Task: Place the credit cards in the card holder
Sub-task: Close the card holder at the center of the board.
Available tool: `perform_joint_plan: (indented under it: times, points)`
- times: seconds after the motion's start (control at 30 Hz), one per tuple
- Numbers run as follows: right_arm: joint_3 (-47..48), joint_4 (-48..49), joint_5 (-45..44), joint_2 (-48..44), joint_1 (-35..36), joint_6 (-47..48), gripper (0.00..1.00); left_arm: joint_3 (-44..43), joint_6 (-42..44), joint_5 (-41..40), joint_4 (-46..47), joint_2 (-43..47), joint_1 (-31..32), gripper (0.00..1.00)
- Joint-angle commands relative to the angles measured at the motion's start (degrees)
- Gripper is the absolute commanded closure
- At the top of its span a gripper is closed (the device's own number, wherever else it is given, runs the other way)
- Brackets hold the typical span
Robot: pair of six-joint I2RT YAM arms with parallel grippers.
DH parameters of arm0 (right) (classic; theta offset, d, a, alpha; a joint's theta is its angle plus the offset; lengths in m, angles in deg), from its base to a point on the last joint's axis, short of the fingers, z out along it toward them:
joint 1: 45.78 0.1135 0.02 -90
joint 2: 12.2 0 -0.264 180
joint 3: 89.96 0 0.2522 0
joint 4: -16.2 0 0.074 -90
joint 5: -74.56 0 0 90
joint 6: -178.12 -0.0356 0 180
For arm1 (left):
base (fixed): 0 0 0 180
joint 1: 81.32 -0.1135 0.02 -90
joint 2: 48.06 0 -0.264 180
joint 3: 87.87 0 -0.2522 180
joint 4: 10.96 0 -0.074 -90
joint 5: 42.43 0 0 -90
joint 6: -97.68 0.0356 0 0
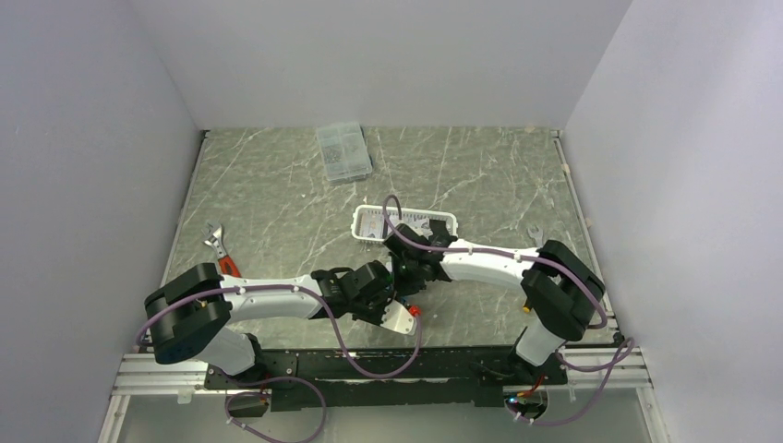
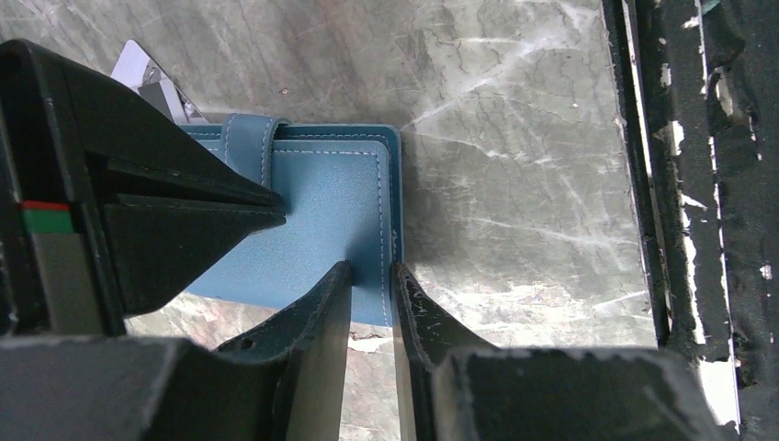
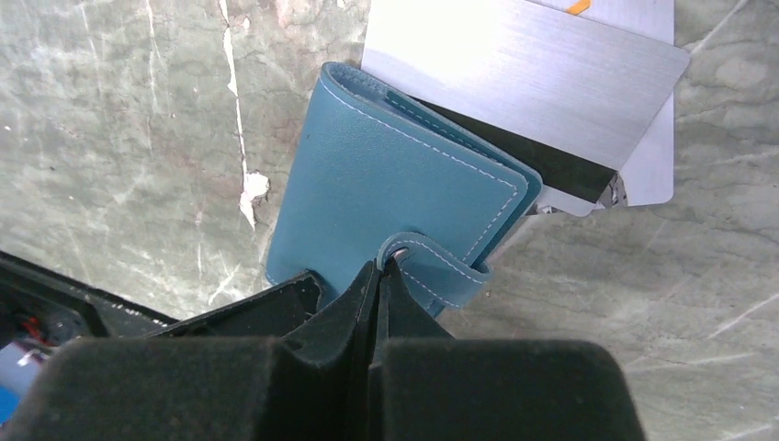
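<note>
The teal-blue card holder lies closed on the marble table, held between both grippers. My left gripper is shut on its stitched edge. My right gripper is shut on the holder's snap strap; the holder is in the middle of that view. A pale grey brushed card with a black stripe and a white card lie partly under the holder's far side. In the top view the grippers meet near the front middle of the table, with a white part of the left gripper just in front. The yellow-gold card is out of view.
A white slatted basket stands just behind the right gripper. A clear compartment box lies at the back. A red-handled wrench lies at the left, a small wrench at the right. The table's front rail is close.
</note>
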Motion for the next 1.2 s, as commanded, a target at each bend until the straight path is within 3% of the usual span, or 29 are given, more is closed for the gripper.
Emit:
perform_joint_plan:
  times: [0.0, 0.27, 0.57, 0.97, 1.1, 1.17]
  points:
    - [-2.6, 6.3, 3.9, 0.8, -1.8, 0.1, 1.0, 0.7, 0.9, 2.2, 0.8, 0.7, 0.2, 0.73]
    - [-2.8, 4.6, 8.7, 3.6, -4.3, 1.7, 1.0, 0.3, 1.1, 2.3, 0.9, 0.6, 0.2, 0.74]
    - [2.7, -4.7, 11.7, 10.2, -5.0, 6.4, 1.0, 0.3, 1.8, 1.7, 2.2, 0.8, 0.2, 0.74]
    - [-1.3, -5.6, 8.6, 12.2, -4.3, 4.3, 1.0, 0.3, 1.8, 0.5, 2.8, 1.9, 0.2, 0.73]
    - [-1.4, -5.3, 7.5, 14.1, -3.9, 3.8, 1.0, -0.5, 1.8, 0.4, 1.4, 3.2, 0.3, 0.7]
    - [-1.0, -5.1, 7.4, 15.5, -3.7, 3.8, 1.0, -0.6, 2.0, 0.0, 0.9, 4.5, 0.3, 0.63]
